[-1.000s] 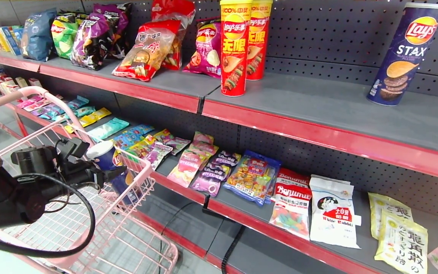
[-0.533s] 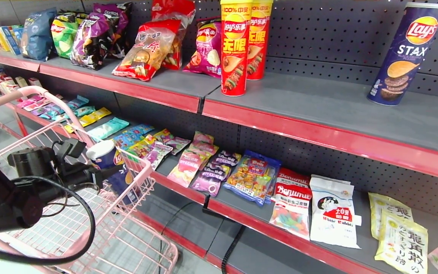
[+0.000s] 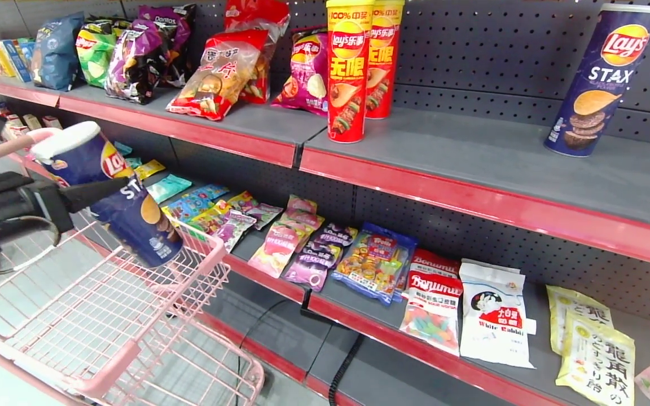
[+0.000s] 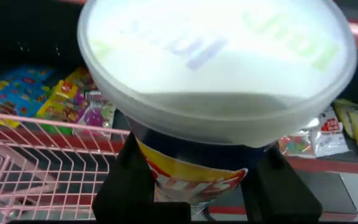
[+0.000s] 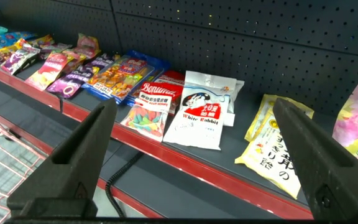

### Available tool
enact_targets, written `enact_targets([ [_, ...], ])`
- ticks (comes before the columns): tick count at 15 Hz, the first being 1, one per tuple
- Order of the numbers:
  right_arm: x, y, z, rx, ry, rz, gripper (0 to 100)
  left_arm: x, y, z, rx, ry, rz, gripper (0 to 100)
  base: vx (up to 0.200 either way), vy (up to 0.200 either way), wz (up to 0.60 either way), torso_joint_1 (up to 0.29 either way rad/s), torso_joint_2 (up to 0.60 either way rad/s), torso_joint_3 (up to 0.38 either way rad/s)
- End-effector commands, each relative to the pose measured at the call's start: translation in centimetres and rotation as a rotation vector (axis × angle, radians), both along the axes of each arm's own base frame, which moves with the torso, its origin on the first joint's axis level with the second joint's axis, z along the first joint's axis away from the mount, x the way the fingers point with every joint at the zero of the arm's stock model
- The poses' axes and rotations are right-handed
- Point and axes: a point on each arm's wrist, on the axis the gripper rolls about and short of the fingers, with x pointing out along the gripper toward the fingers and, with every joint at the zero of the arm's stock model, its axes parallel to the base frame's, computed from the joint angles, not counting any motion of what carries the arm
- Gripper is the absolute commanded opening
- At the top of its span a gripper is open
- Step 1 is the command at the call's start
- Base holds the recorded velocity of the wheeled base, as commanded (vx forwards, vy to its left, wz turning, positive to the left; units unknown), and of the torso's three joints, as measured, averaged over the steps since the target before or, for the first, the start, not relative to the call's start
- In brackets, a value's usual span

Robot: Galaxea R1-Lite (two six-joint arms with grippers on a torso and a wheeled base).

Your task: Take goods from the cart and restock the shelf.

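Note:
My left gripper [image 3: 91,192] is shut on a dark blue chip can [image 3: 113,192] with a white lid, held tilted above the pink wire cart [image 3: 105,316] at the left. In the left wrist view the can's white lid [image 4: 216,62] looms close, with a black finger on either side of the can [image 4: 194,180]. A matching blue can [image 3: 604,79] stands on the grey upper shelf [image 3: 471,152] at the right; two red-and-yellow cans [image 3: 350,70] stand mid-shelf. My right gripper [image 5: 197,162] hangs open before the lower shelf [image 5: 166,155] with its candy bags.
Chip bags [image 3: 212,73] crowd the upper shelf's left half; bare shelf lies between the red cans and the blue can. Candy packets [image 3: 313,254] and a white bag [image 3: 494,316] lie on the lower shelf. A black cable [image 3: 347,361] hangs below.
My left gripper has lifted the blue can up out of the cart and drawn it leftward, tilting it. The shelf goods have not moved.

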Motion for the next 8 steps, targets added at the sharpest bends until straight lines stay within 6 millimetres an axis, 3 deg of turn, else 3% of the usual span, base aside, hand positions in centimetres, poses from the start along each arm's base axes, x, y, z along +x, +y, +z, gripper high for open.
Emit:
enact_targets([
  [1,0.0,0.0,0.0,0.001,0.001,0.001,100,-7.1,-1.5,4.9,0.032,-0.162,0.019,0,0.0,0.0,0.0,0.0,0.0,0.0],
  [3,0.0,0.0,0.0,0.001,0.001,0.001,100,-9.7,-2.1,4.9,0.037,-0.175,0.027,0,0.0,0.0,0.0,0.0,0.0,0.0],
  [5,0.0,0.0,0.0,0.001,-0.001,0.001,100,-12.9,-2.8,3.3,0.028,-0.128,0.059,0,0.0,0.0,0.0,0.0,0.0,0.0],
  [8,0.0,0.0,0.0,-0.001,0.001,0.001,100,-15.4,-2.9,1.2,0.042,-0.042,0.187,0,0.0,0.0,0.0,0.0,0.0,0.0],
])
